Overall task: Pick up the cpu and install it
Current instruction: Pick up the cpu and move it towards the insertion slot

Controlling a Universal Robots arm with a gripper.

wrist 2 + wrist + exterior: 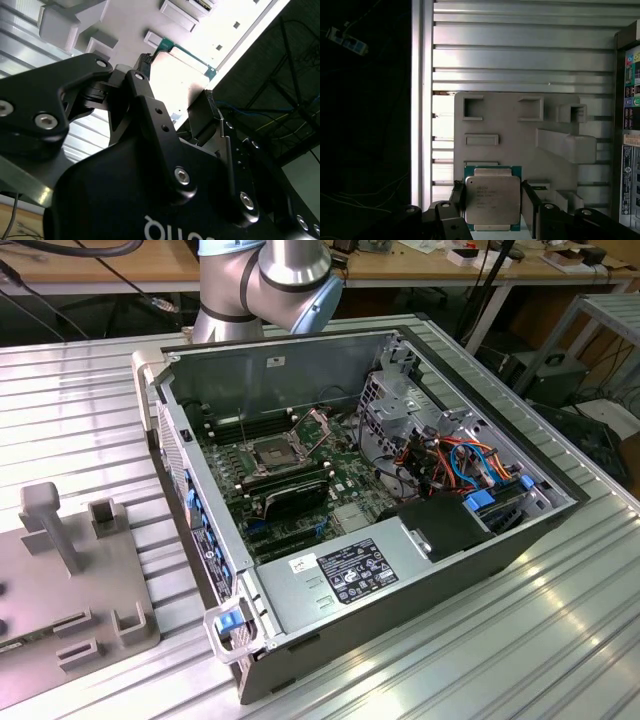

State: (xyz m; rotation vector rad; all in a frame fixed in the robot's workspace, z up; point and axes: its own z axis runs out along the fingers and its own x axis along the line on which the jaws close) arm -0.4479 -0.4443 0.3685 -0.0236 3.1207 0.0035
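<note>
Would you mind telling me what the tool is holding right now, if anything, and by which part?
The tool appears to grip the cpu by two opposite side edges, one finger against each.

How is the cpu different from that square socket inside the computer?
The cpu has a silver-grey metal top with a green edge; the socket is dark with a metal frame. The cpu is gripped by the gripper over the grey tray; the socket sits on the green board inside the case. Both are square.
</note>
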